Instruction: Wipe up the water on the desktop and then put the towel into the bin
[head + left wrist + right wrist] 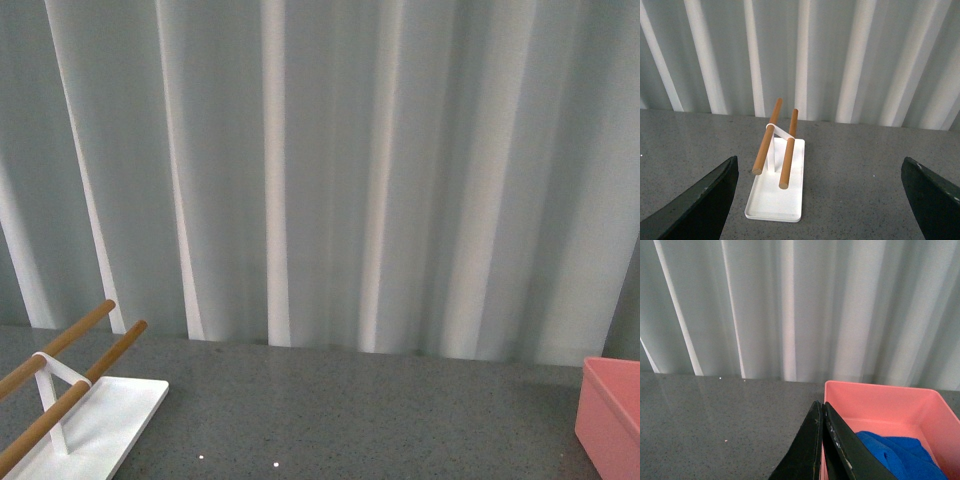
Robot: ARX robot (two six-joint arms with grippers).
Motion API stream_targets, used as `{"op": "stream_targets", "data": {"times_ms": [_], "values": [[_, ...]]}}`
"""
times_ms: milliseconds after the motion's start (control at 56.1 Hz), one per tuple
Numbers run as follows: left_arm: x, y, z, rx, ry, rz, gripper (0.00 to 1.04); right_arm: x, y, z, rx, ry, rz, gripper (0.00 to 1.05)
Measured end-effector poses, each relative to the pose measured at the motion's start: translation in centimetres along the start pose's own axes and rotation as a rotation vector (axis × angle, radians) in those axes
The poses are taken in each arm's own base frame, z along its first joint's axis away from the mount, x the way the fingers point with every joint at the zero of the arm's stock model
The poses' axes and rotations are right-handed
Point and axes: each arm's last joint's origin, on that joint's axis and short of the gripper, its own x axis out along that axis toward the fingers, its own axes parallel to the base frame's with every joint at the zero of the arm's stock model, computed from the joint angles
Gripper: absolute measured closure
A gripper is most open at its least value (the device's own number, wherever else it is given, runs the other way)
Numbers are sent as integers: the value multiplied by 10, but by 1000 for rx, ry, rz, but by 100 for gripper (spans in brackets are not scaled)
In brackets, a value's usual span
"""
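Observation:
The blue towel [900, 455] lies crumpled inside the salmon-pink bin [880, 395] in the right wrist view. My right gripper [821, 412] is shut and empty, its black fingers pressed together above the bin's near rim, apart from the towel. The bin's corner [612, 405] shows at the right edge of the front view. My left gripper [820, 172] is open and empty above the dark grey speckled desktop [860, 175], its fingers [705, 200] wide apart. Neither arm shows in the front view. I see no water on the desktop [360, 410].
A white rack [775, 200] with two wooden rods [787, 150] stands on the desktop ahead of my left gripper, and shows at the front view's left [95, 415]. A pale pleated curtain [320, 170] closes off the back of the desktop.

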Motion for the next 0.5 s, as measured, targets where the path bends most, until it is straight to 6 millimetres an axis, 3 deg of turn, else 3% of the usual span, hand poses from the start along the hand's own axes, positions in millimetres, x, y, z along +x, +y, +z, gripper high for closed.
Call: {"op": "stream_targets", "data": {"times_ms": [499], "values": [[0,0,0,0,0,0,7,-15,0,1,3,-6,-1,101]]}}
